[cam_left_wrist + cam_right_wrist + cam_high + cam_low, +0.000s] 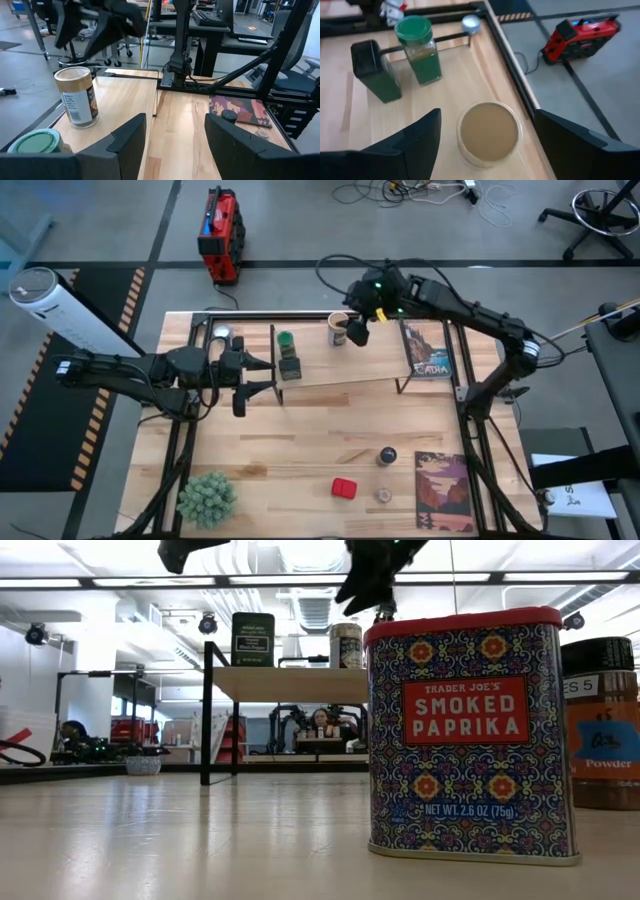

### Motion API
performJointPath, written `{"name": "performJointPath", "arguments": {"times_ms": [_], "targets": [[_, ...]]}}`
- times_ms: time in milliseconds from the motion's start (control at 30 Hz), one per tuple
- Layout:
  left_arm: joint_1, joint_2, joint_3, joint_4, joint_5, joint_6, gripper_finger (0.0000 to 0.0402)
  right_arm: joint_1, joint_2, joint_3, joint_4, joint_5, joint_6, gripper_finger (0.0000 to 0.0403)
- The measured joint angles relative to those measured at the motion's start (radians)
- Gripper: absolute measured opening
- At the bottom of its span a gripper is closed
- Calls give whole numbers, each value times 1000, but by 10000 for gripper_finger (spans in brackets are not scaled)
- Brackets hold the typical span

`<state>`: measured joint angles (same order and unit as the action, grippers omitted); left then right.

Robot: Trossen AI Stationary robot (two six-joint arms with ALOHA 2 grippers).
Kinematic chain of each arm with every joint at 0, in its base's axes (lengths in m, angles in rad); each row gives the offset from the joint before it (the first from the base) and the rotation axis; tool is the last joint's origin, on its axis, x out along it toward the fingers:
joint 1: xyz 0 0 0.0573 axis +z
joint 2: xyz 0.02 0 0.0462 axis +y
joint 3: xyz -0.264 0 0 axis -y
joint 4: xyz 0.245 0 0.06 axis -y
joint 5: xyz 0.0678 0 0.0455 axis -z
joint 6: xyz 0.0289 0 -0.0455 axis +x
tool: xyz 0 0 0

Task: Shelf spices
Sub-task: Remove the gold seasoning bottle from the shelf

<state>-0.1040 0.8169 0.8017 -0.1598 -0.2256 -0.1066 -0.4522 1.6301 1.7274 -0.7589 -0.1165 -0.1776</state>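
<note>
The shelf point(370, 370), a pale board in a black frame, stands across the table's far side. On it stand a green-lidded jar point(420, 50), a dark square tin point(375, 70) and a tan cylinder point(490, 131). My right gripper point(487, 115) hangs open just above the tan cylinder point(338, 328), its fingers clear of it. My left gripper point(262, 375) waits open at the shelf's left part, nothing between its fingers point(175, 125). A red square tin point(344, 488), a dark-lidded brown jar point(387, 455) and a small pale jar point(383, 495) stand on the tabletop near the front.
A picture-cover book point(428, 350) lies on the tabletop just right of the shelf; another point(443, 490) lies flat at the table's front right. A fuzzy green plant ball point(207, 498) sits front left. A person point(322, 722) sits far off in the room.
</note>
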Motion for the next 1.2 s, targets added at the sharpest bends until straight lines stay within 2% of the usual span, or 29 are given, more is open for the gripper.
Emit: {"name": "performJointPath", "arguments": {"times_ms": [267,433,700,1200], "targets": [[0,0,0,-35,0,-16,192,-20,160,242,-216,-27,-87,307],[0,0,0,-47,5,-20,192,-33,218,324,-286,-63,-124,311],[-5,0,0,-59,7,-34,192,-33,238,327,-318,-67,-182,303],[-4,-1,0,-59,7,-33,192,-21,238,322,-358,-68,-174,309]]}}
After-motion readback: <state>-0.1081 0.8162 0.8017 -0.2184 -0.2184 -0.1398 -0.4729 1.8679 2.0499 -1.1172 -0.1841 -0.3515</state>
